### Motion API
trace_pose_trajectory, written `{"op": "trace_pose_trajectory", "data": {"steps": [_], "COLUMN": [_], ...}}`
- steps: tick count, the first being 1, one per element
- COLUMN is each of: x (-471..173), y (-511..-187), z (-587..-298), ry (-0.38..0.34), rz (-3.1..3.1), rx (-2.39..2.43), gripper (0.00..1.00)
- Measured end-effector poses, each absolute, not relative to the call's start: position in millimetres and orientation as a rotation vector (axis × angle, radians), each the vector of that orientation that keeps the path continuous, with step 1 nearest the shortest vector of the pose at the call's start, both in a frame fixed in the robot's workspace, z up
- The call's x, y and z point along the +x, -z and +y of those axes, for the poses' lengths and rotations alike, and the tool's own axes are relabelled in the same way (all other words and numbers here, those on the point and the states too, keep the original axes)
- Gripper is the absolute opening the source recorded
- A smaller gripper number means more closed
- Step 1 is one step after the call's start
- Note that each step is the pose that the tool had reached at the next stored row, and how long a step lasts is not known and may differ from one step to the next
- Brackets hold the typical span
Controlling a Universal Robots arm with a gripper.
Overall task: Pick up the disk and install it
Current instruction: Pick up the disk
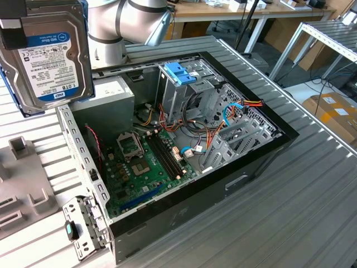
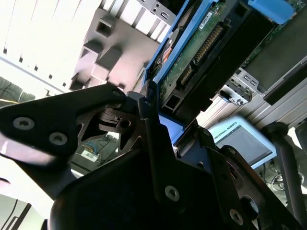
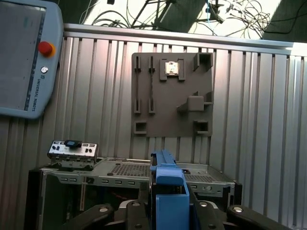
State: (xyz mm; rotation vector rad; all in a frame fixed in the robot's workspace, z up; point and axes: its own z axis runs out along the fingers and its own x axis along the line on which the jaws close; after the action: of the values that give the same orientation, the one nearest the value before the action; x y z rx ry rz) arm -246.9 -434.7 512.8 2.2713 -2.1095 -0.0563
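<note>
Silver-metal, blue-railed, white-labelled rectangular disk hangs clamped in the black gripper, its long axis running 12 to 6 in the exterior view. The blue-handled metal drive cage inside the open black computer case sits at its 3 o'clock.

Ribbed metal table, wooden desk behind

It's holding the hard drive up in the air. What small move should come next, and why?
Probably swing the disk over toward the drive cage in the open case. The fingers clamp it by its broad flat faces, and it hangs at the exterior view's left, away from the cage.
</note>
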Motion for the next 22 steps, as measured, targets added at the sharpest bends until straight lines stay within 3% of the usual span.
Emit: {"op": "trace_pose_trajectory", "data": {"steps": [22], "x": [-216.6], "y": [-512.7], "z": [-434.7], "ry": [0.056], "rz": [-2.11], "rx": [2.271], "gripper": [0.37]}}
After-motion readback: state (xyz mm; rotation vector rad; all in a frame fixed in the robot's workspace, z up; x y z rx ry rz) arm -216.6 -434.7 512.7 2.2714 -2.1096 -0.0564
